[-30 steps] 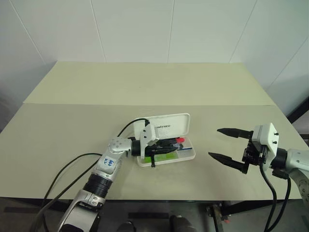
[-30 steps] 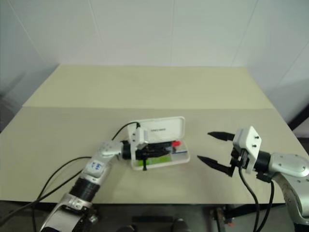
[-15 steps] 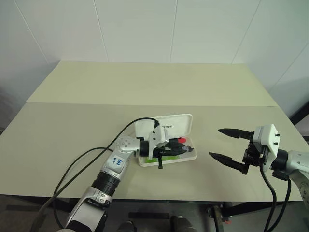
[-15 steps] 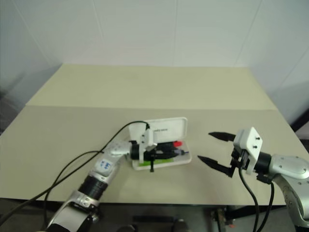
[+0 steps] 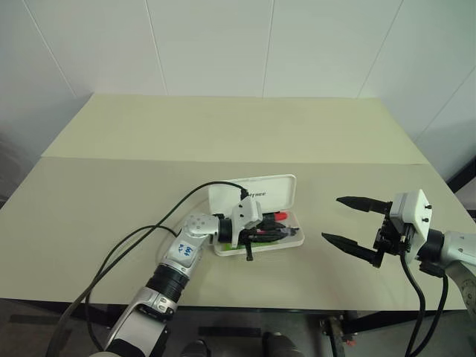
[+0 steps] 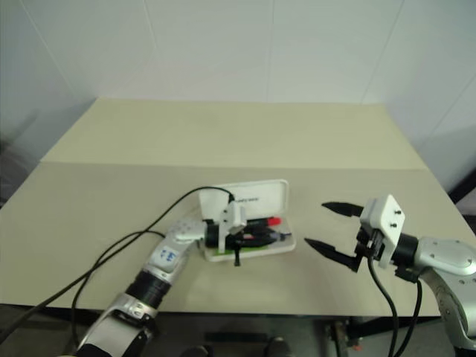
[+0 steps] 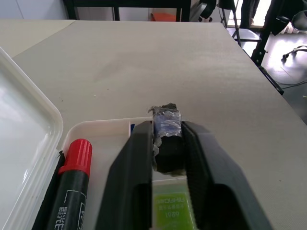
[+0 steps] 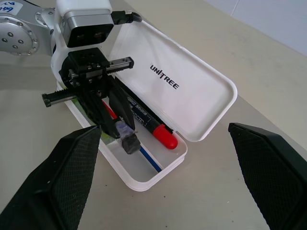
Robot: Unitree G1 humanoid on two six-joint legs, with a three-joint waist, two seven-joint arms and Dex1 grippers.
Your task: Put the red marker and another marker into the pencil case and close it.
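The left gripper (image 7: 165, 158) is reaching low into the open pencil case (image 5: 286, 193), fingers narrowly parted around the tape-wrapped marker (image 7: 169, 208), apparently seating it in the tray, the red marker (image 7: 72, 165) lying just beyond, while the right gripper (image 5: 355, 223) is hanging wide open and empty, well right.

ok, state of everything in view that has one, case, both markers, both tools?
pencil case: open, lid tipped back, flat on the table.
red marker: capped, lying in the tray beside the lid hinge.
tape-wrapped marker: between the left tool's fingers, alongside the red marker.
left tool: down in the tray at the tape-wrapped marker; grip unreadable.
right tool: open wide, empty, right of the case.
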